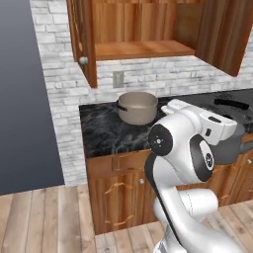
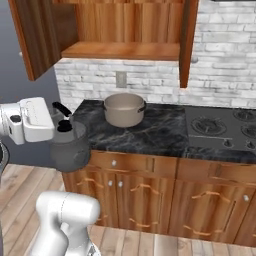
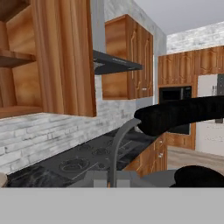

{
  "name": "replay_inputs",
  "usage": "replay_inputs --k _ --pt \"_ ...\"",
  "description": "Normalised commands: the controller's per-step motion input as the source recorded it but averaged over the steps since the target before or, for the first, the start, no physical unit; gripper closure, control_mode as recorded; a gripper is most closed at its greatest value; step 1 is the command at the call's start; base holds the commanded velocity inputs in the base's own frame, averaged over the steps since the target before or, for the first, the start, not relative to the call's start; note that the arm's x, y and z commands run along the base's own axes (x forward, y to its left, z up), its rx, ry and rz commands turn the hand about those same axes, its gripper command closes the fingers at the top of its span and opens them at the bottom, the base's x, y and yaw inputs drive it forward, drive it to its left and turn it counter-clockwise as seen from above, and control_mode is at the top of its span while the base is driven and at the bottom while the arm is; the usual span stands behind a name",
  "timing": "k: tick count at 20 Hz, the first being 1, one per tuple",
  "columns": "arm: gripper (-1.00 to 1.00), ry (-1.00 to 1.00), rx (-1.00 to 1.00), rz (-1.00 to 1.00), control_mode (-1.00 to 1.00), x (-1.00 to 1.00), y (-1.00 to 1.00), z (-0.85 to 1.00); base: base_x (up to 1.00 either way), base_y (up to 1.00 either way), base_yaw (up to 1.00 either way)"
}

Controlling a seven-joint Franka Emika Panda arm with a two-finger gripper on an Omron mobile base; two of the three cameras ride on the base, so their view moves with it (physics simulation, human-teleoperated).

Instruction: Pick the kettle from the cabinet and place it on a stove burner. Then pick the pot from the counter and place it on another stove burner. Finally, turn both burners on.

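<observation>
Right base view: kettle in shut pincer; no legible writing.

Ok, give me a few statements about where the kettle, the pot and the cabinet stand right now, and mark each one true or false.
1. The kettle hangs from the gripper out in front of the counter. True.
2. The pot sits on a stove burner. False: it stands on the counter, left of the stove.
3. The cabinet shelf holds a kettle. False: the shelf is bare and both doors stand open.
4. The fingers are closed on the kettle's handle. True.
5. A burner already carries a pan. False: the burners seen from the right base carry nothing.
</observation>
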Motion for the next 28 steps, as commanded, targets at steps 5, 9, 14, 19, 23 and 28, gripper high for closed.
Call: replay_inputs --k 5,9,14,19,23,28 --pt "1.00 0.00 0.00 0.00 1.00 0.00 0.00 0.00 -0.33 -0.36 0.00" --pt "1.00 0.00 0.00 0.00 1.00 0.00 0.00 0.00 -0.24 -0.45 0.00" --pt "1.00 0.00 0.00 0.00 1.00 0.00 0.00 0.00 -0.22 -0.49 0.00" --pt "1.00 0.00 0.00 0.00 1.00 0.00 0.00 0.00 -0.21 -0.53 0.00" --pt "1.00 0.00 0.00 0.00 1.00 0.00 0.00 0.00 -0.24 -0.56 0.00" --pt "1.00 0.00 0.00 0.00 1.00 0.00 0.00 0.00 -0.17 -0.55 0.00"
